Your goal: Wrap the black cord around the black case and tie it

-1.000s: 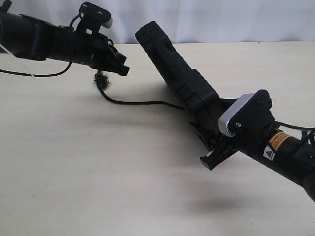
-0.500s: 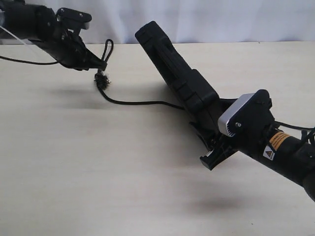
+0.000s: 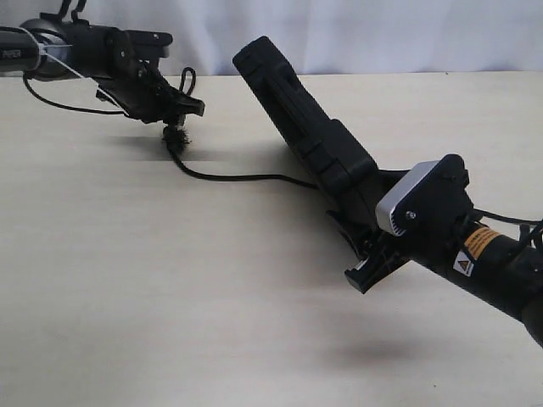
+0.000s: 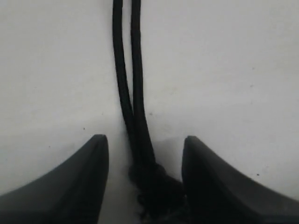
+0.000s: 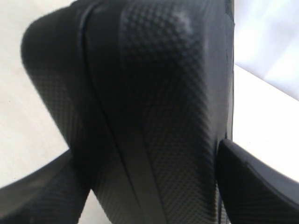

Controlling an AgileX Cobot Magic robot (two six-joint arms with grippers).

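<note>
Exterior view: the left arm (image 3: 59,51) reaches in from the far left, above the pale table (image 3: 127,297). The left claw (image 3: 191,106) sits at the far left part of the table with the cord's end in it. The small loop (image 3: 187,80) stands up just behind the fingertips and the fuzzy knot (image 3: 176,136) lies on the table just below them. In the left wrist view the two fingers (image 4: 79,177) stand apart, released. Two strands of the cord (image 4: 135,84) run side by side through the gap and join at the knot between them. The knot lies close to one finger; contact cannot be confirmed. From the knot the cord curves right along the surface and passes out of sight under the case (image 3: 297,119). Whether it goes around the case cannot be told. The case is at centre, tilted, its upper end toward the far left and its lower end toward the near right, casting a shadow on the table. The right claw (image 3: 352,229) is clamped on that lower end. In the right wrist view the dimpled black face and seam of the case fill the space between both fingers (image 5: 252,186), which press its sides. The right arm (image 3: 501,271) leaves at the near right. A white backdrop (image 3: 382,34) closes the far side.
</note>
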